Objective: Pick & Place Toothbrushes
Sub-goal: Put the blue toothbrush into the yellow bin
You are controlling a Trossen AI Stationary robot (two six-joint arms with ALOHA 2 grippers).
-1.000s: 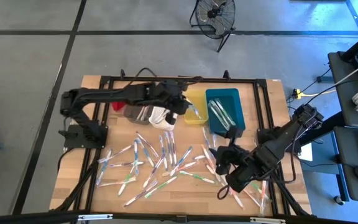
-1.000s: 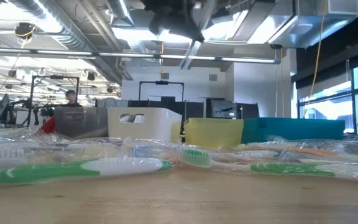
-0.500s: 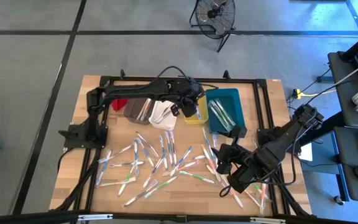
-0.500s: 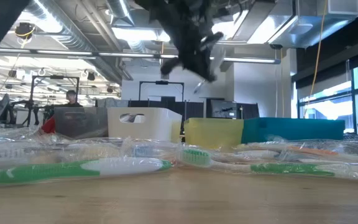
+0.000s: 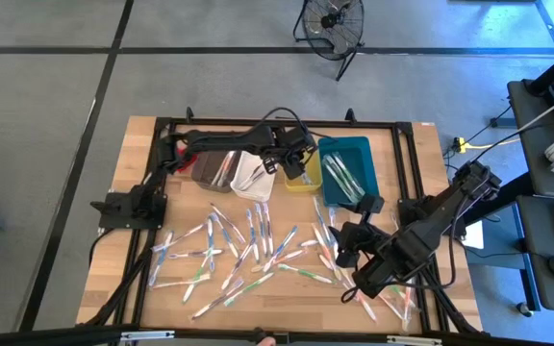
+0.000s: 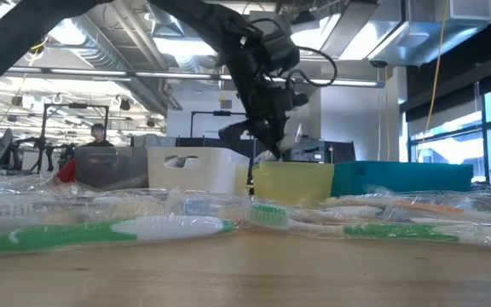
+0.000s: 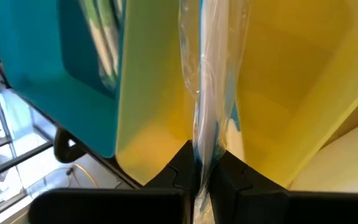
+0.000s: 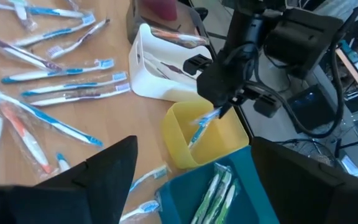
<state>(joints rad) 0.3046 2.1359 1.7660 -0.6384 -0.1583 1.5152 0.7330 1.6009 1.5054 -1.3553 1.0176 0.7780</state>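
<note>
Blue-and-white toothbrush (image 7: 209,106) over yellow bin (image 5: 303,175); teal bin (image 5: 346,171); white bin (image 5: 249,177).

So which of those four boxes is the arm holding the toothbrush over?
The yellow bin, between the white bin and the teal bin. The left gripper hangs over it, fingers shut on a wrapped blue toothbrush.

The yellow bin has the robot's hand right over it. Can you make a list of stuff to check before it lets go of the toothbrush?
1. Left gripper is shut on the wrapped toothbrush: ok.
2. Toothbrush hangs over the yellow bin, tip pointing in: ok.
3. Toothbrush clear of the white bin and teal bin: ok.
4. Room left in the yellow bin: ok, it looks nearly bare inside.
5. Right gripper is away, over the loose toothbrushes, open: ok.
6. Wrapper free of the fingers: cannot tell.
</note>
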